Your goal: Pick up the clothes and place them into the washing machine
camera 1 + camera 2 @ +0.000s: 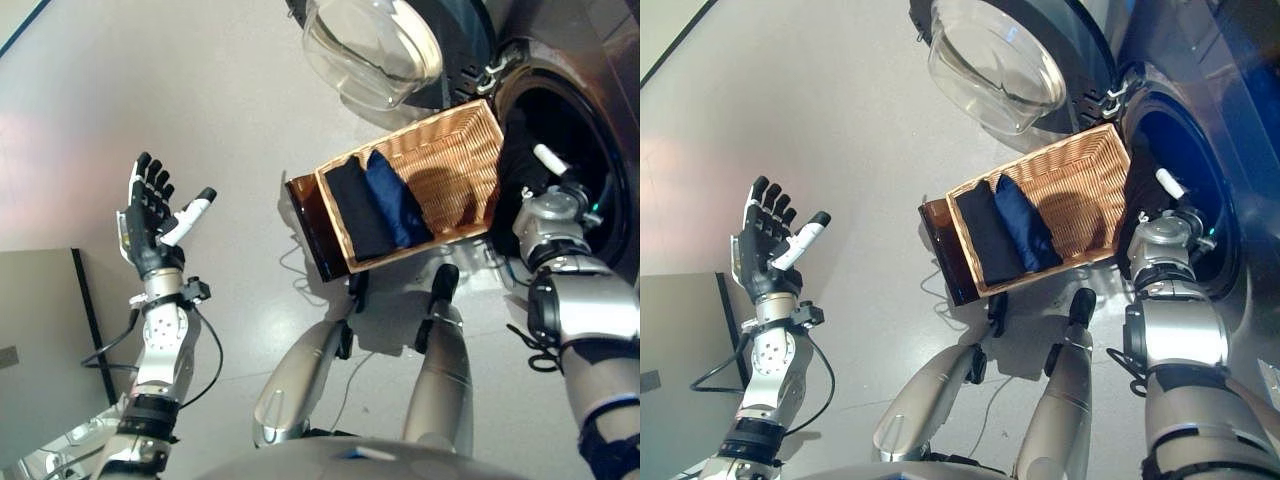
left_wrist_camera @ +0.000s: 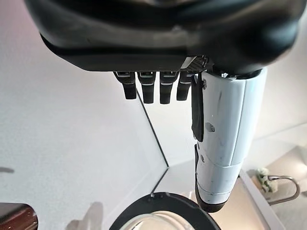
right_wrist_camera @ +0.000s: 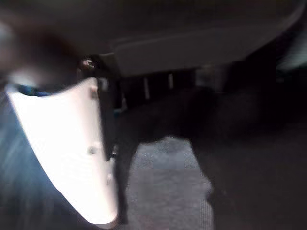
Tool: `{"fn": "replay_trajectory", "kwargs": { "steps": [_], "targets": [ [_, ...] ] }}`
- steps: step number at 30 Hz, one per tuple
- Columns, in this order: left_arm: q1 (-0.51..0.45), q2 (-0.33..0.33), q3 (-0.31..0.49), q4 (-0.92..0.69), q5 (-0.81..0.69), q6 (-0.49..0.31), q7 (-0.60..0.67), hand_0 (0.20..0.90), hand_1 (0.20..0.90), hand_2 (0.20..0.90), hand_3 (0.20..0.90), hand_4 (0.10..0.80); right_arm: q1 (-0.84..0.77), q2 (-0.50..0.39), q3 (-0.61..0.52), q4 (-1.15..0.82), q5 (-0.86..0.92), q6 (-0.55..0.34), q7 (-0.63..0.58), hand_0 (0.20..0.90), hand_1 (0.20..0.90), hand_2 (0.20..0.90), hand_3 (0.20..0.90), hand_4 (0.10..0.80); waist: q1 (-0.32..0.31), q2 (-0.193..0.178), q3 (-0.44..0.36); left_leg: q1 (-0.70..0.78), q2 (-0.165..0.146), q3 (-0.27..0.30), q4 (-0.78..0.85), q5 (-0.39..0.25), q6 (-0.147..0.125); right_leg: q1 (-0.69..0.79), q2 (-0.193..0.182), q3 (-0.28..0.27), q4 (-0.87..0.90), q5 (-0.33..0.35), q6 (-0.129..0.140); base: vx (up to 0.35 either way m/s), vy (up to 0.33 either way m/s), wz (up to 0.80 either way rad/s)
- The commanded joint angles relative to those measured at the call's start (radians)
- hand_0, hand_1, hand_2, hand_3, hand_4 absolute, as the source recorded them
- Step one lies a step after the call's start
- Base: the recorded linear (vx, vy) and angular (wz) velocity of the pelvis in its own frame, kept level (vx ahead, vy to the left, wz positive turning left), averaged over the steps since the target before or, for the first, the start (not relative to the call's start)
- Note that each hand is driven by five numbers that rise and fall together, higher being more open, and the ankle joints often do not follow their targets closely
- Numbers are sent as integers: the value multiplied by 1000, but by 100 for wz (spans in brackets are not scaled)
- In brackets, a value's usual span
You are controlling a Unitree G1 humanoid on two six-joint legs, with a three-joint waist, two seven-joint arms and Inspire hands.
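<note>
A wicker basket (image 1: pixel 452 165) sits in front of the washing machine and holds two folded pieces, a black garment (image 1: pixel 358 210) and a navy one (image 1: pixel 397 200). Another black garment (image 1: pixel 512 170) hangs over the near rim of the open drum (image 1: pixel 580 130). My right hand (image 1: pixel 552 195) is at the drum mouth right beside that cloth, its white thumb sticking out. In the right wrist view dark cloth (image 3: pixel 216 143) fills the space past the right hand (image 3: pixel 72 143), and its grip is hidden. My left hand (image 1: pixel 148 215) is raised far to the left, open and empty.
The round glass door (image 1: pixel 375 45) of the machine stands swung open beyond the basket. A dark brown stand (image 1: pixel 305 225) juts out from under the basket's left end. A grey cabinet (image 1: pixel 40 350) is at the lower left.
</note>
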Motion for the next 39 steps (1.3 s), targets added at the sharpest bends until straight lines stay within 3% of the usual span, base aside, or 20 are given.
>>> {"fn": "replay_trajectory", "kwargs": {
  "steps": [1, 7, 13, 20, 24, 34, 39],
  "targets": [
    [10, 45, 58, -41, -2, -85, 34, 900, 900, 900, 900, 800, 4, 57, 10, -59, 132, -125, 20, 200, 200, 200, 200, 300, 18, 8, -71, -50, -9, -1, 47, -70, -76, 99, 8, 6, -78, -56, 1, 11, 17, -4],
    [12, 20, 54, -44, -32, -85, 34, 900, 900, 900, 900, 800, 24, 181, -87, -142, 421, -272, 91, 200, 200, 200, 200, 300, 16, 15, -66, -57, -7, 4, 47, -71, -74, 91, 12, 13, -80, -56, -3, 6, 12, -6],
    [6, 0, 58, -43, -56, -96, 25, 900, 900, 900, 900, 800, 54, 286, -93, -241, 527, -353, 178, 200, 200, 200, 200, 300, 16, 14, -62, -63, -9, 5, 59, -75, -72, 85, 13, 14, -72, -61, -7, 0, 0, 0],
    [-4, -29, 47, -28, -74, -120, 7, 900, 900, 900, 900, 800, 112, 410, -94, -384, 700, -445, 361, 200, 200, 200, 200, 300, 18, 10, -69, -51, -12, 1, 67, -81, -71, 100, 7, 13, -63, -68, -7, 14, 10, 3],
    [-8, -33, 35, -26, -74, -126, 0, 900, 900, 900, 900, 800, 116, 449, -100, -410, 746, -478, 396, 200, 200, 200, 200, 300, 22, 11, -69, -54, -17, 1, 77, -86, -70, 101, 4, 12, -58, -70, -7, 6, 6, 1],
    [16, -39, 31, -20, -68, -129, -6, 900, 900, 900, 900, 800, 85, 419, -145, -491, 750, -550, 380, 200, 200, 200, 200, 300, 36, 45, -75, -65, -24, 4, 83, -92, -67, 84, 0, 25, -38, -84, -6, 3, 1, 0],
    [25, -24, 30, -5, -65, -140, -33, 900, 900, 900, 900, 800, 39, 257, -233, -594, 669, -617, 290, 200, 200, 200, 200, 300, 45, 86, -91, -67, -33, 5, 80, -89, -73, 80, -14, 36, -34, -95, 1, 11, 6, 1]
  ]
}}
